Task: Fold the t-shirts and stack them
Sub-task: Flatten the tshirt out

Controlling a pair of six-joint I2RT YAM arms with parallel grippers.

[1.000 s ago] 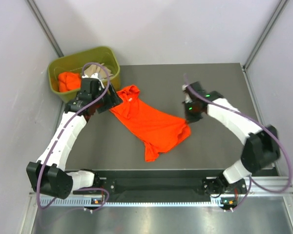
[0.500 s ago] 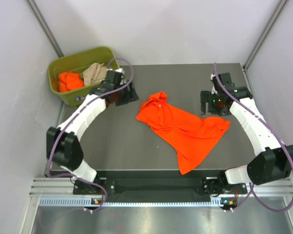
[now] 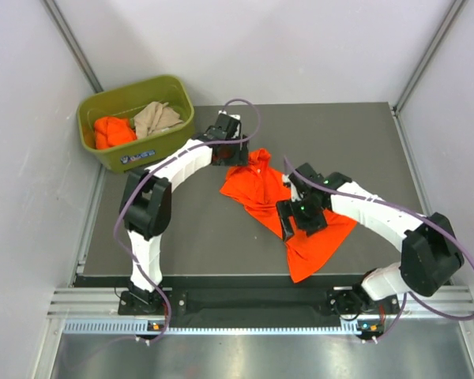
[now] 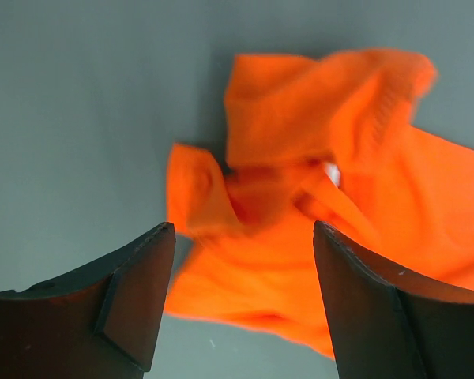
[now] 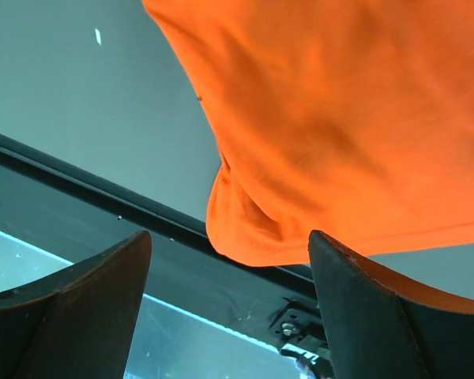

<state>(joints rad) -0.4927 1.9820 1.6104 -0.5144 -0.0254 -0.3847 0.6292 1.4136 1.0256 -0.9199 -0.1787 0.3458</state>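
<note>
Lying on the dark grey table [image 3: 379, 134], to the right of the green bin [image 3: 176, 88] and apart from it, is one bright orange shirt [image 3: 257, 189]. It is not folded. It spreads as a wrinkled diagonal, with the collar end nearest the bin and the bottom hem farthest from the bin, at the front edge of the table.

The bin stands at the far left corner of the table. Inside it are a second orange shirt [image 3: 110, 131], crumpled at the left side, and a beige shirt [image 3: 156, 118], crumpled at the right side.

The left gripper [image 4: 241, 233] hangs to the right of the bin, over the collar end of the shirt on the table. Its two fingers stand wide apart with nothing between them, and the wrist view shows the bunched collar below.

The right gripper [image 5: 229, 237] is farther from the bin, over the lower half of the same shirt. Its fingers also stand wide apart and hold nothing. Below them the hem lies by the black rail [image 5: 63, 205] along the table edge.
</note>
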